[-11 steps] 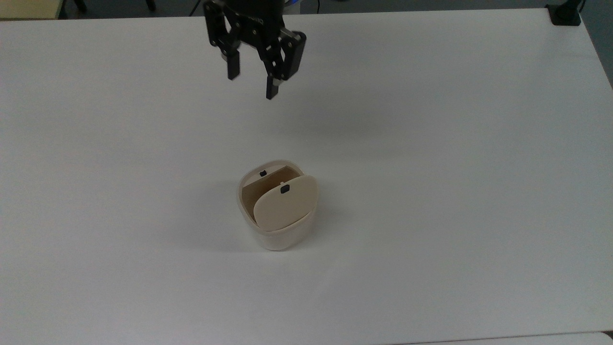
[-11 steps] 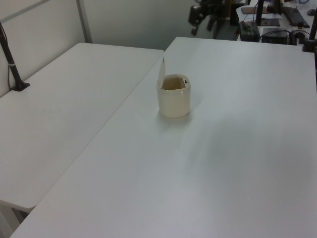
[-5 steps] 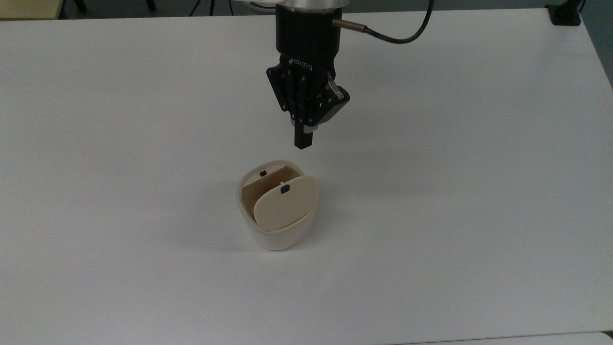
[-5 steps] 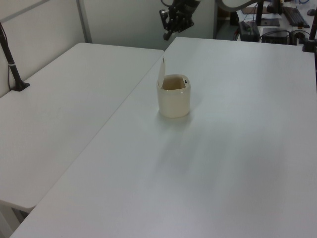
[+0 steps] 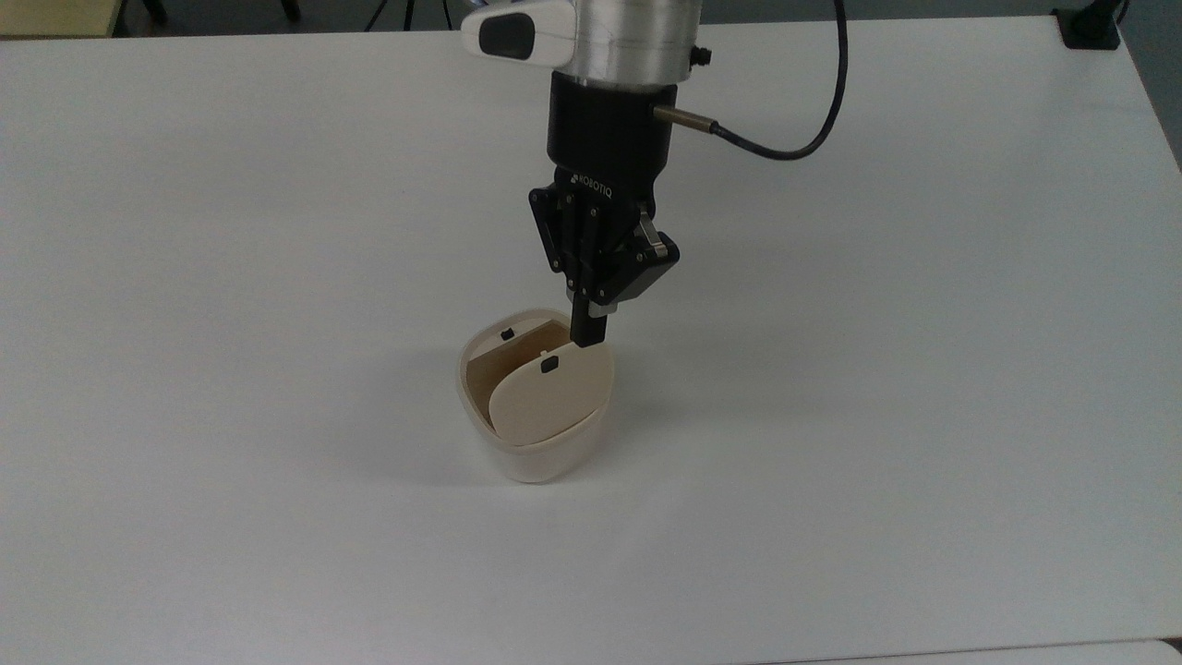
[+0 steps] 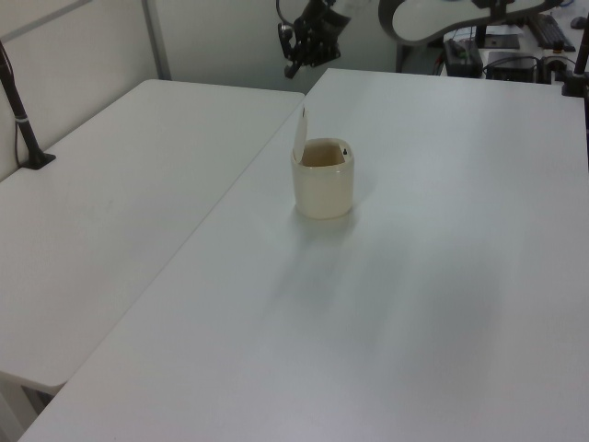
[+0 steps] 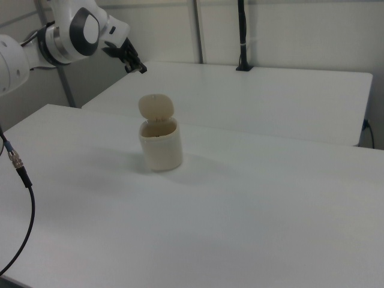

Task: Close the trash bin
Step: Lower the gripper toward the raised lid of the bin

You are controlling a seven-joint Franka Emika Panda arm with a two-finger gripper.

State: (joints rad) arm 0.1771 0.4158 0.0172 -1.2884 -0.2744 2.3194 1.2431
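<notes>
Top view: we see the claw (image 5: 588,334), fingers clenched together on nothing, now moved in from 12 o'clock to just above the raised lid (image 5: 552,390) of the trash bin (image 5: 532,406) at mid-tabletop (image 5: 923,369). The lid stands open; we judge a push comes next.

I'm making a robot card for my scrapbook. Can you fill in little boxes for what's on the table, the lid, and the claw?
thing: trash bin, small and cream-white
stands on: white table
lid: open, standing upright on its hinge
latch: small black square on the lid
gripper: shut, holding nothing, up in the air above the bin, not touching
job done: not yet
</notes>
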